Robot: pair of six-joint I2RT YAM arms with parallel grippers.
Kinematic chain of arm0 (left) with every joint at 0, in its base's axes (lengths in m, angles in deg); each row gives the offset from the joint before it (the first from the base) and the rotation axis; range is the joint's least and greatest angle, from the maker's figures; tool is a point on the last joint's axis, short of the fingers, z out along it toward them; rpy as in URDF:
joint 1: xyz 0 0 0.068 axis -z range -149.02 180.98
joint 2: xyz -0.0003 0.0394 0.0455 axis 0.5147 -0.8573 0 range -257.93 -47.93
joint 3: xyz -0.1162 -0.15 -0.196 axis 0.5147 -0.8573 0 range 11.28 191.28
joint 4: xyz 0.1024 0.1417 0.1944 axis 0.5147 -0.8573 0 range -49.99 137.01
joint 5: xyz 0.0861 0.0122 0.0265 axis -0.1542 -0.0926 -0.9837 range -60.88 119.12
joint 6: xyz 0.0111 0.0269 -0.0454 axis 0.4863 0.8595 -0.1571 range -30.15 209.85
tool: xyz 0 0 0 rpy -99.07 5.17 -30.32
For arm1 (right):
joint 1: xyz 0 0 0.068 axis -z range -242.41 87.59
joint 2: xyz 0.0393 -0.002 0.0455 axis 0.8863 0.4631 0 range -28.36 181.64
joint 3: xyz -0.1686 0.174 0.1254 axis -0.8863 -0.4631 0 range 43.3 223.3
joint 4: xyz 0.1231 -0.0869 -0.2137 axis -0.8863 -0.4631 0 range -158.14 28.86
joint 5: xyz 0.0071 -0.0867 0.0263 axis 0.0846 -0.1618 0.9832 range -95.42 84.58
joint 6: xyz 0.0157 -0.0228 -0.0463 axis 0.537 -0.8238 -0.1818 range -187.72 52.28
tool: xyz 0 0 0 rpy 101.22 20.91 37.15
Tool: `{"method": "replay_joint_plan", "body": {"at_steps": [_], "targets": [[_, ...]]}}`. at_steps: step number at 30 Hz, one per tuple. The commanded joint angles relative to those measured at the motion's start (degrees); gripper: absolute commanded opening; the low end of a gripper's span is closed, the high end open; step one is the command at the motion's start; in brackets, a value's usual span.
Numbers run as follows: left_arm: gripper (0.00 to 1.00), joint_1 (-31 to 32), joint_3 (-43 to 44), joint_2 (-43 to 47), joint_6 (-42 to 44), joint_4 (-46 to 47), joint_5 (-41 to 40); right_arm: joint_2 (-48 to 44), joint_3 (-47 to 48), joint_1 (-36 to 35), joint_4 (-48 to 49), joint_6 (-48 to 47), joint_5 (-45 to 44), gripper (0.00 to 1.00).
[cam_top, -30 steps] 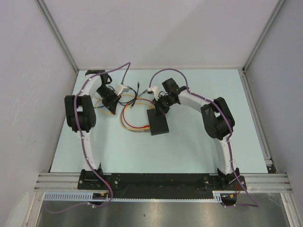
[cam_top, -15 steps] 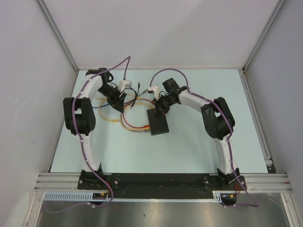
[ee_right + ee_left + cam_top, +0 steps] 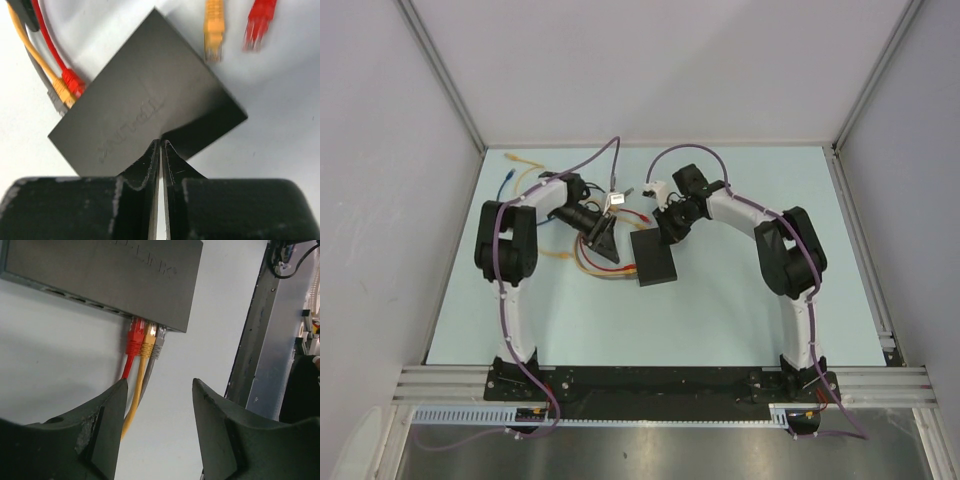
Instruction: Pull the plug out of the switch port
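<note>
switch [image 3: 653, 257]: flat matte black box, laid on pale table [image 3: 720, 310] between the claws
plugs [image 3: 148, 337]: red, orange, grey, seated in its edge
left claw [image 3: 160, 385]: spread open, empty
right claw [image 3: 161, 145]: pinched closed over switch

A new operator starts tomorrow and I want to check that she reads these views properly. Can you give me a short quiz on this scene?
1. True or false: only one plug sits in the switch.
2. Which colour is the middle plug in the row?
3. The left hand is: A) shut on a cable; B) open, holding nothing; C) out of view.

Key: 1. False, three plugs sit side by side. 2. The orange plug. 3. B.
</note>
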Motion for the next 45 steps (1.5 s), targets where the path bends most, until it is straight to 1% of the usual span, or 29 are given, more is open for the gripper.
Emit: {"method": "replay_joint_plan", "body": {"at_steps": [1, 2, 9, 13, 18, 24, 27, 29, 31, 33, 36, 39, 45], "targets": [[0.60, 2.15, -0.83, -1.86, -1.50, 4.92, 7.02, -4.82, -1.33, -0.13, -1.87, -1.12, 0.20, 0.10], [0.60, 2.33, -1.35, -2.30, -3.95, 7.46, 6.42, -5.08, -1.51, -0.30, -1.96, -1.47, 0.81, 0.10], [0.60, 3.65, -2.06, -4.41, -9.06, 12.66, 4.39, -6.49, -4.14, -1.18, -3.10, -3.23, 0.64, 0.08], [0.60, 3.83, -0.66, -6.60, -13.28, 16.00, 6.32, -6.05, -4.76, -2.14, -2.92, -3.50, -0.42, 0.08], [0.61, 4.79, 6.28, -11.61, -17.32, 17.15, 8.08, -6.05, -4.76, -2.24, -2.75, -3.50, -1.82, 0.06], [0.61, 5.94, 16.12, -18.99, -21.63, 17.15, 13.08, -6.75, -5.37, -2.24, -3.27, -3.85, -3.49, 0.06], [0.62, 6.20, 19.03, -20.14, -22.08, 16.45, 12.48, -6.75, -5.46, -2.24, -3.54, -3.85, -3.49, 0.06], [0.61, 5.85, 18.33, -19.36, -20.42, 15.14, 11.07, -6.75, -5.46, -2.32, -3.36, -3.85, -3.41, 0.06], [0.62, 4.89, 16.40, -16.46, -19.71, 15.56, 11.33, -6.67, -5.55, -2.59, -3.28, -3.76, -3.41, 0.06], [0.62, 3.75, 12.63, -12.96, -19.44, 16.71, 11.07, -6.58, -5.72, -2.67, -3.01, -3.67, -3.41, 0.05], [0.61, 3.30, 10.16, -10.92, -17.95, 17.42, 8.79, -6.14, -6.16, -2.59, -2.57, -4.02, -3.49, 0.01], [0.59, 3.30, 10.42, -12.14, -16.63, 15.05, 8.52, -5.00, -6.43, -3.03, -2.66, -4.81, -3.67, 0.00], [0.55, 3.83, 9.98, -13.73, -15.49, 13.73, 8.34, -4.03, -6.78, -3.20, -2.22, -4.99, -4.28, 0.00]]}}
